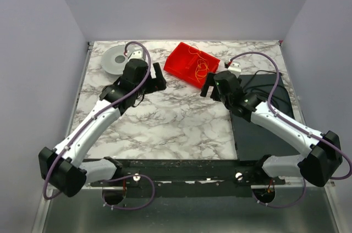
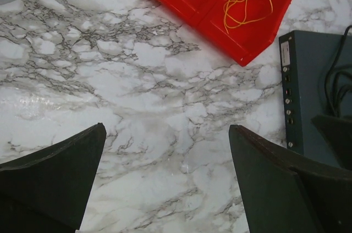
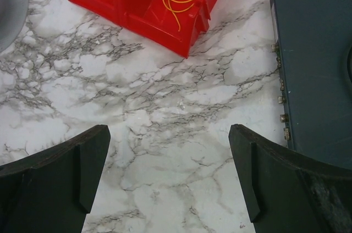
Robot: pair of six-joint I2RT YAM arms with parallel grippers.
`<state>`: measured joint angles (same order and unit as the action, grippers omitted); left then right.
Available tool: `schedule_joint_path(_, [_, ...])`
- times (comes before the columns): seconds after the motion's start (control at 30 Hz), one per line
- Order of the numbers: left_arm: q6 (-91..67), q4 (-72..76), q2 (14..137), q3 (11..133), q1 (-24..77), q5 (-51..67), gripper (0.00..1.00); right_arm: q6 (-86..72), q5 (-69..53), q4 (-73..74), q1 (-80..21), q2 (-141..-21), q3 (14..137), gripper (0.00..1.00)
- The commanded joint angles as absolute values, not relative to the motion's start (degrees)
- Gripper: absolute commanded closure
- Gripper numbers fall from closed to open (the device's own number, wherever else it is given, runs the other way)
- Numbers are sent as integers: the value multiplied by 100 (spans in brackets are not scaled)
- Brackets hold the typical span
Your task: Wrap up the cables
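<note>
I'm looking at the cables (image 2: 245, 5), thin hair-like yellow-orange wires lying in a loose tangled loop inside the shallow red plastic bin (image 1: 175, 64) at the far middle of the white marble-pattern table (image 1: 165, 117). As far as I'm making out from the left wrist view, they're sitting in the half of the bin on the side of the dark blue-grey metal box (image 3: 313, 51). Nothing is touching them.

The left gripper (image 2: 165, 134) is hovering over bare marble on the near-left side of the bin, jaws spread wide, nothing between them. The right gripper (image 3: 168, 134) is hovering just on the near-right side of the bin, between it and the dark box, likewise spread wide and gripping nothing. Both are pointing toward the bin.

I'm judging this as the approach step: wrapping isn't started, the wires aren't picked up yet.

Next I'm thinking one arm needs to be reaching over the bin wall and coming down on the wire loop, pinching fully closed since the strands are so fine. The other should then be taking a free end for winding. Risks I'm flagging: the strands slipping between the fingers, and a finger clipping the bin rim. I'm also steering clear of the thicker black cord (image 2: 335, 73) lying on the dark box.
</note>
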<state>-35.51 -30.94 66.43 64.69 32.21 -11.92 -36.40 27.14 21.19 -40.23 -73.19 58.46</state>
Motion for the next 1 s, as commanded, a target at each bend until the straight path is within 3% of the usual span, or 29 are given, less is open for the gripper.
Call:
schedule_joint_path(0.0, [-4038, -2675, 7424, 6922, 2649, -311, 2, -3615, 2643, 2233, -4051, -7362, 5964, 0])
schedule_joint_path(0.23, [-4565, -2143, 8713, 7513, 1713, 263, 9, -3551, 2651, 2493, -4048, -7300, 5987, 0])
schedule_joint_path(0.73, [-2809, -4833, 11691, 11163, 1282, -3182, 11, -3664, 2276, 2430, -4051, -7247, 5806, 0])
schedule_joint_path(0.97, [-2922, -4778, 11622, 10993, 942, -2575, 10, -3590, 1661, 1750, -4051, -7984, 6344, 0])
